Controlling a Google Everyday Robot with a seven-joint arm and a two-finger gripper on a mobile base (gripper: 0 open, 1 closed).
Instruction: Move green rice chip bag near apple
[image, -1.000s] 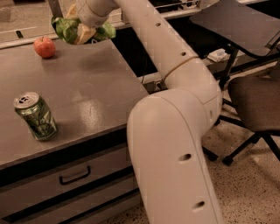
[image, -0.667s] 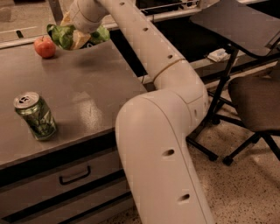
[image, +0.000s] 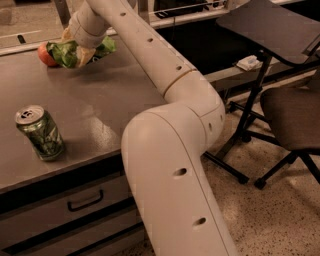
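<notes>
While beside apple (image: 45, 55), bag (image: 67, 52) in claw (image: 83, 51).

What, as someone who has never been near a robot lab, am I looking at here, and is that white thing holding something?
The big white jointed tube is a robot arm. There is just one picture, taken from close behind the arm, looking down over a grey table. At the arm's far end is its gripper, a two-finger clamp, closed on a crumpled shiny green rice chip bag. The bag is right beside a small red-orange apple and partly hides it. Nearer the camera, a green soda can stands upright on the table, alone. A drawer sits below the tabletop, and a dark chair stands on the right.
</notes>
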